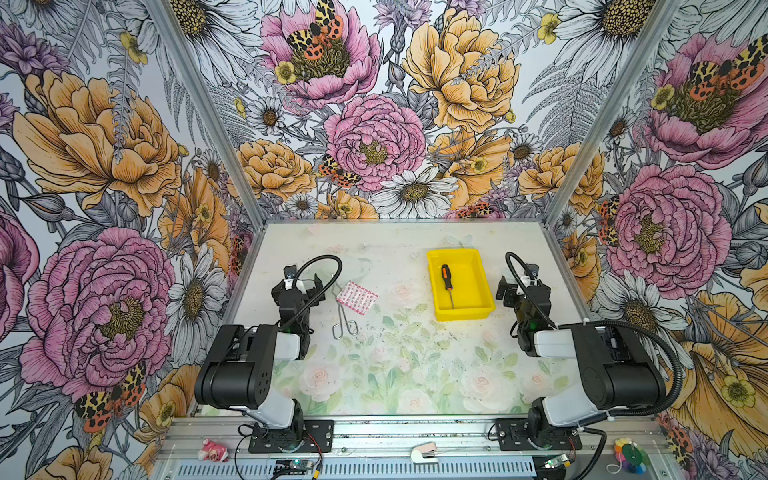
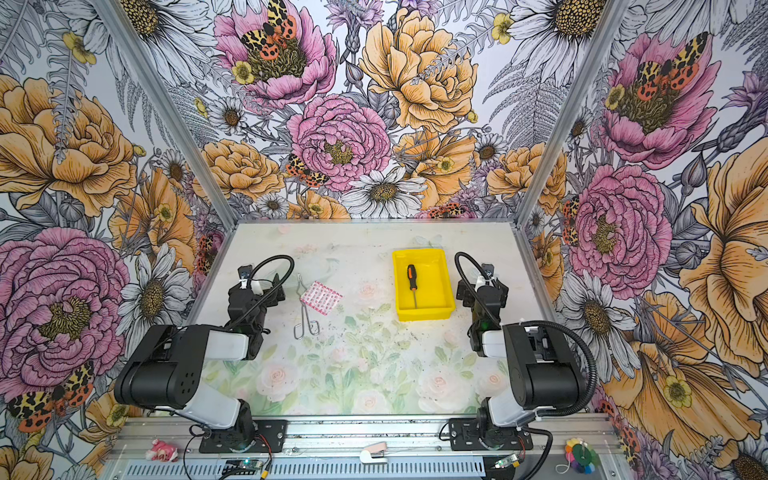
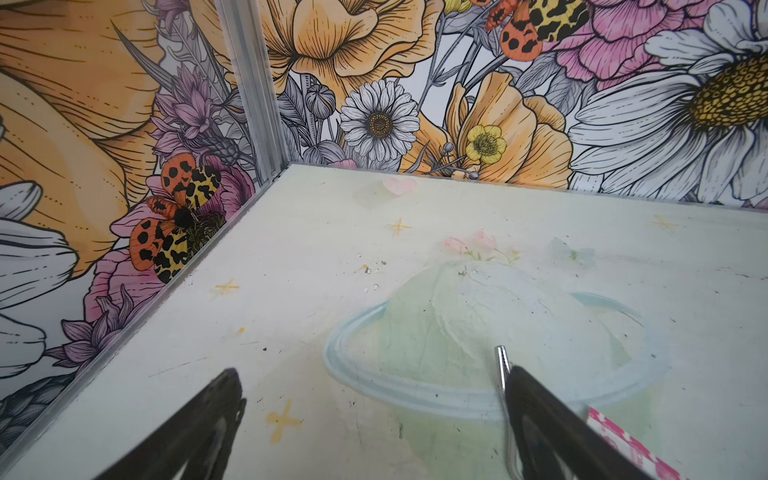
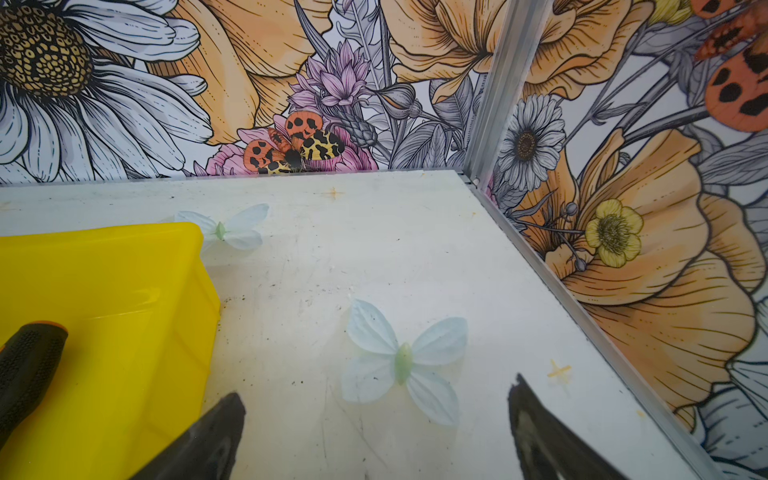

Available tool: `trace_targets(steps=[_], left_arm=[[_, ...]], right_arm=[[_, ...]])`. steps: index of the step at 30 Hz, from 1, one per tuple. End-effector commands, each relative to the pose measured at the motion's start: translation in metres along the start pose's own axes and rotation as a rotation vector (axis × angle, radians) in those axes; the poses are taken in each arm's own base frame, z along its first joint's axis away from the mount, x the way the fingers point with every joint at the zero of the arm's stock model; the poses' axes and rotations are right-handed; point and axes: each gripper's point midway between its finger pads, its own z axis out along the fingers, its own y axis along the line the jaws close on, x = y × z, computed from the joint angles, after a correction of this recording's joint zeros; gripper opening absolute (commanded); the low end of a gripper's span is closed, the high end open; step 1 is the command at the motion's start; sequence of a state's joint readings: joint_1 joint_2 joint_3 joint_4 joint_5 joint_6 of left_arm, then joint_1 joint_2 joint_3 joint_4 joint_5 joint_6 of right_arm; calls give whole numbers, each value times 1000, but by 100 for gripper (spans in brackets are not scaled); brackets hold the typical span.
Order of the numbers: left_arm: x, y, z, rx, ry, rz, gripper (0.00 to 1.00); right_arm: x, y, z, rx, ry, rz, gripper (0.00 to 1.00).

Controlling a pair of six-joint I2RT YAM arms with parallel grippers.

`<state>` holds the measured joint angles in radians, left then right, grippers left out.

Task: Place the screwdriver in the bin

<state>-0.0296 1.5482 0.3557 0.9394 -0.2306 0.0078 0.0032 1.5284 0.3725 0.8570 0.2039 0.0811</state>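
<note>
In both top views the screwdriver [image 1: 446,284] lies flat inside the yellow bin [image 1: 478,309], so little seems left to spoil but a stray arm sweep nudging the bin. In the left wrist view the left hand [image 3: 374,415] gapes empty beside the bin-side wire tongs [image 3: 503,395], which it could snag. In the right wrist view the right hand [image 4: 374,432] spreads wide, holding nothing, just beside the bin's wall.
</note>
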Motion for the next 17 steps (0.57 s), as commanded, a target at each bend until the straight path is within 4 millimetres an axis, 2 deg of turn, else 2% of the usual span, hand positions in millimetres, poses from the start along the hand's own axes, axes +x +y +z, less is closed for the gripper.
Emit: trace_targets(steps=[1, 17], left_arm=[[-8, -7, 4, 48, -18, 1, 99], [-8, -7, 5, 75, -12, -12, 99]], right_arm=[[-9, 1, 3, -9, -26, 16, 99], [-9, 2, 3, -10, -25, 15, 99]])
